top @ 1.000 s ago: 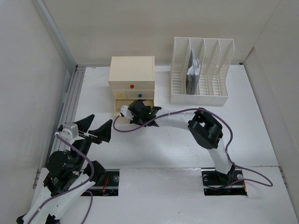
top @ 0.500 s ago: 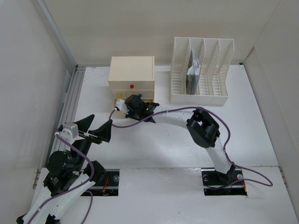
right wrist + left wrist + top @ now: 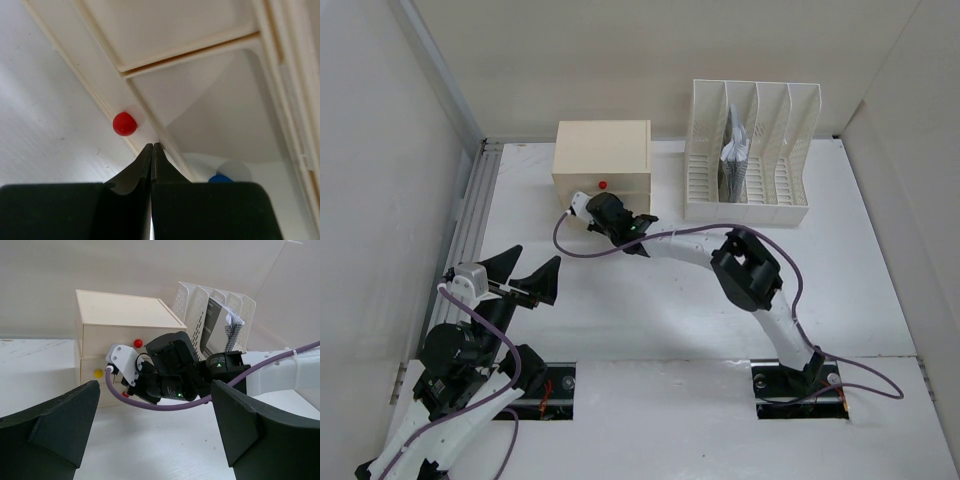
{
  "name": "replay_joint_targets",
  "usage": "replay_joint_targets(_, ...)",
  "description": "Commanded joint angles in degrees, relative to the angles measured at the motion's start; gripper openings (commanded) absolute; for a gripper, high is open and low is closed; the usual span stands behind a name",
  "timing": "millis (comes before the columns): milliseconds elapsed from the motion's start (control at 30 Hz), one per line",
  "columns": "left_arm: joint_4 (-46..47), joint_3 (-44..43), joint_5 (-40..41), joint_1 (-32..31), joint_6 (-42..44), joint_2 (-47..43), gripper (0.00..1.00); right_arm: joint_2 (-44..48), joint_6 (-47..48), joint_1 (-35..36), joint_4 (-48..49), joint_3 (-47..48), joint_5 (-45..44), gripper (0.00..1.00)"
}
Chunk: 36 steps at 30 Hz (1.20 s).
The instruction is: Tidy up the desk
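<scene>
The white desk (image 3: 650,300) carries a beige drawer box (image 3: 602,150) at the back. My right gripper (image 3: 595,207) is shut and empty, its tips pressed against the box's front just below the red knob (image 3: 603,185). In the right wrist view the shut tips (image 3: 152,146) touch the drawer front beside the red knob (image 3: 124,123), and a blue knob (image 3: 220,178) is partly hidden. In the left wrist view the box front (image 3: 105,337) looks flush, with a yellow knob (image 3: 98,373). My left gripper (image 3: 525,272) is open and empty over the desk's front left.
A white slotted file rack (image 3: 750,150) at the back right holds papers (image 3: 735,155) in one slot. A grey metal rail (image 3: 470,215) runs along the left edge. White walls stand around the desk. The right arm's purple cable (image 3: 570,250) loops over the desk.
My right gripper has moved toward the drawer box, and the lower drawer that stood open has slid shut. The left arm has not moved.
</scene>
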<state>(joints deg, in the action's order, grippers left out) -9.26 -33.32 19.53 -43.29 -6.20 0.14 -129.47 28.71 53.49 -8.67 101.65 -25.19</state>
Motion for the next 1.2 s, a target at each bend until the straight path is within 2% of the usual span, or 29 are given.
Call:
replay_joint_targets(0, 2.8, 0.2, -0.1, 0.1, 0.7, -10.2, 0.91, -1.3, 1.3, -1.5, 5.3, 3.6, -6.8, 0.0)
replay_joint_targets(133, 2.8, 0.2, -0.1, 0.1, 0.7, -10.2, 0.91, -1.3, 1.8, -2.1, 5.3, 3.6, -7.3, 0.0)
replay_joint_targets(267, 2.8, 0.2, -0.1, 0.1, 0.7, -10.2, 0.91, 3.8, 2.7, -2.1, 4.2, -1.2, 1.4, 0.0)
replay_joint_targets(300, 2.8, 0.2, -0.1, 0.1, 0.7, -10.2, 0.91, 5.4, 3.6, -2.1, 3.5, -2.5, 10.0, 0.0)
replay_joint_targets(367, 2.8, 0.2, -0.1, 0.1, 0.7, -10.2, 0.91, 8.8, 8.0, -2.1, -1.2, -5.3, 19.1, 0.0)
replay_joint_targets(400, 2.8, 0.2, -0.1, 0.1, 0.7, -10.2, 0.91, 11.9, 10.5, -2.1, -3.4, -5.9, 29.7, 0.0)
replay_joint_targets(433, 2.8, 0.2, -0.1, 0.1, 0.7, -10.2, 0.91, 13.4, 13.4, -2.1, -6.2, -5.9, 34.8, 0.0)
replay_joint_targets(500, 2.8, 0.2, -0.1, 0.1, 0.7, -10.2, 0.91, 15.9, 20.7, -2.1, -16.1, -5.2, 43.6, 0.15)
replay_joint_targets(533, 2.8, 0.2, -0.1, 0.1, 0.7, -10.2, 0.91, 15.9, 23.8, -2.1, -20.4, -4.2, 50.9, 0.24)
replay_joint_targets(567, 2.8, 0.2, -0.7, 0.1, 1.3, -10.2, 0.91, 16.6, 26.6, -2.1, -29.0, -3.2, 53.6, 0.43)
replay_joint_targets(633, 2.8, 0.2, -0.7, 0.1, 1.3, -10.2, 0.91, 16.6, 31.6, -2.1, -36.2, 0.3, 56.5, 0.57)
replay_joint_targets(700, 2.8, 0.2, -0.7, 0.1, 1.3, -10.7, 0.93, 18.0, 29.9, -2.1, -37.9, 1.1, 53.1, 0.69)
replay_joint_targets(733, 2.8, 0.2, -0.7, 0.1, 1.3, -10.7, 0.94, 20.5, 24.5, -2.1, -36.3, 0.6, 50.1, 0.71)
replay_joint_targets(767, 2.8, 0.2, -0.1, 0.1, 1.3, -10.7, 0.96, 22.1, 21.2, -2.1, -34.2, 0.0, 42.3, 0.71)
replay_joint_targets(800, 2.8, 0.2, -0.1, 0.1, 1.3, -10.7, 0.97, 23.7, 18.1, -2.1, -28.6, -0.6, 37.3, 0.77)
replay_joint_targets(833, 2.8, 0.2, -0.1, 0.1, 0.8, -10.7, 0.99, 25.7, 11.7, -2.1, -25.0, -2.8, 31.8, 0.87)
replay_joint_targets(867, 2.8, 0.2, 0.7, 0.1, 0.7, -10.2, 0.99, 29.8, 9.0, -2.9, -21.9, -4.1, 22.5, 1.0)
replay_joint_targets(933, 2.8, 0.2, 1.3, 0.1, 0.7, -9.6, 1.0, 33.9, 4.2, -3.9, -14.1, -6.8, 14.8, 1.0)
replay_joint_targets(1000, 2.8, 0.2, 1.8, 0.1, 0.2, -9.1, 1.0, 39.6, -1.6, -5.7, -10.6, -8.6, 7.5, 1.0)
replay_joint_targets(1100, 2.8, 0.2, 3.3, 0.1, -0.3, -6.1, 1.0, 46.8, -5.5, -6.8, -6.5, -12.8, 3.8, 1.0)
replay_joint_targets(1167, 2.2, -1.1, 3.3, 0.1, -1.5, -1.1, 1.0, 50.3, -6.5, -8.1, -3.4, -17.4, 1.4, 1.0)
